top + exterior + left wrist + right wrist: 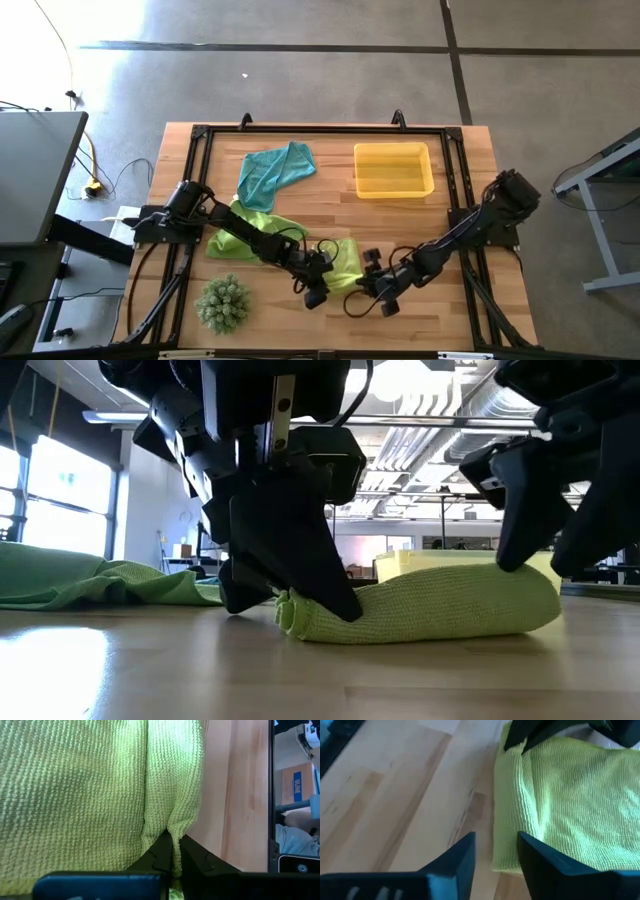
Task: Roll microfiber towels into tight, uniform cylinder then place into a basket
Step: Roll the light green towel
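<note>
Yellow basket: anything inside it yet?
From above, the yellow basket shows only its bare bottom; no towel is in it. The table-level view hides most of it behind the green towel that the left gripper pinches.

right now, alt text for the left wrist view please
The left gripper is shut on a folded edge of a lime-green towel that fills most of the picture. A strip of wooden table runs alongside the towel.

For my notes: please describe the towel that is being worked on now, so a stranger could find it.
On the wooden table, look at the front edge, between both grippers. There lies a folded lime-green towel; the left gripper pinches its edge, unlike the loose green towel and the teal towel.
</note>
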You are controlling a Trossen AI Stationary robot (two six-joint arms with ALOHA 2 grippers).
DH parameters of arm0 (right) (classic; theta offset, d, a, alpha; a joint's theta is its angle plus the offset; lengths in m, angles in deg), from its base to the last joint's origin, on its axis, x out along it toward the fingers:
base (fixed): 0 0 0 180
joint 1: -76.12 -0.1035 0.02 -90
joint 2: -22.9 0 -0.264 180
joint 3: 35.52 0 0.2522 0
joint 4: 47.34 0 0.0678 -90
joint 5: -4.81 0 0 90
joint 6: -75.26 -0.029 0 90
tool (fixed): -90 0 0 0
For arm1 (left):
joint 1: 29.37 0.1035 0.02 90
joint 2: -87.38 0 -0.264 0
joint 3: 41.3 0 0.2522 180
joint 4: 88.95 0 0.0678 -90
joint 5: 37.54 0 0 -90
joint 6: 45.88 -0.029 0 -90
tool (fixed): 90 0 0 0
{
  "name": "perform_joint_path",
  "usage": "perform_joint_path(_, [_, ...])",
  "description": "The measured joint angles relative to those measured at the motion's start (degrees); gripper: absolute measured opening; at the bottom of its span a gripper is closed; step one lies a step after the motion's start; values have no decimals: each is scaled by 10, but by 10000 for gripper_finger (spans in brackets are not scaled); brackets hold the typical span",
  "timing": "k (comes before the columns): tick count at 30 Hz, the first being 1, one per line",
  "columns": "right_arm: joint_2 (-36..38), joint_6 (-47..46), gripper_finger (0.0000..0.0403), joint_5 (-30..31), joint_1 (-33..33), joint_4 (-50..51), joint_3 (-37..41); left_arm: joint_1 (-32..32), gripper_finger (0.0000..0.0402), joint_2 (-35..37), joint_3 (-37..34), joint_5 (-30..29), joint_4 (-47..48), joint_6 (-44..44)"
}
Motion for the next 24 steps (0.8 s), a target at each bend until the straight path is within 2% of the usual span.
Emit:
perform_joint_path(4, [0,10,177,0,6,0,0,0,12,0,0,-2,0,0])
perform_joint_path(10, [-20,-4,184,-26,21,-4,0,0,12,0,-1,-2,-7,0])
perform_joint_path(14, [-43,-17,177,-45,29,-8,0,0,12,0,-1,-6,-9,0])
perform_joint_path(24, [-59,-35,141,-41,39,-6,-2,0,14,0,-1,1,-11,-7])
